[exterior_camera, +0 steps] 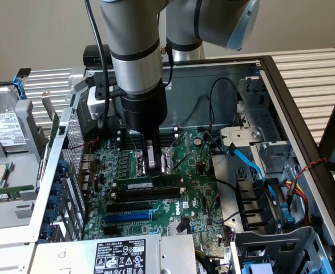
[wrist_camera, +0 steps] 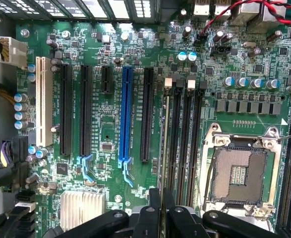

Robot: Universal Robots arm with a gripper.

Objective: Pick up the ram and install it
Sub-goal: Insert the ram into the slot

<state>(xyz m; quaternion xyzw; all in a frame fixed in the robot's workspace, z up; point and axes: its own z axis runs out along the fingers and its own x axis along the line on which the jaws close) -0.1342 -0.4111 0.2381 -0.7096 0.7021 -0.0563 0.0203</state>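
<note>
The ram (exterior_camera: 147, 185) is a dark green stick with a small white label, standing on edge along a black memory slot on the motherboard (exterior_camera: 196, 194). In the wrist view the ram (wrist_camera: 163, 144) is a thin line over the memory slot nearest the blue expansion slot (wrist_camera: 127, 114). My gripper (exterior_camera: 154, 171) comes straight down from the arm onto the stick's top edge. In the wrist view the gripper (wrist_camera: 162, 197) has both dark fingers pressed against the ram's edge, shut on it.
Three more black memory slots (wrist_camera: 185, 144) lie between the ram and the bare CPU socket (wrist_camera: 239, 173). The case wall (exterior_camera: 64, 148), drive cage (exterior_camera: 258, 142), blue cables (exterior_camera: 253, 165) and a power supply (exterior_camera: 118, 256) surround the board. A hard drive (exterior_camera: 4, 128) lies outside.
</note>
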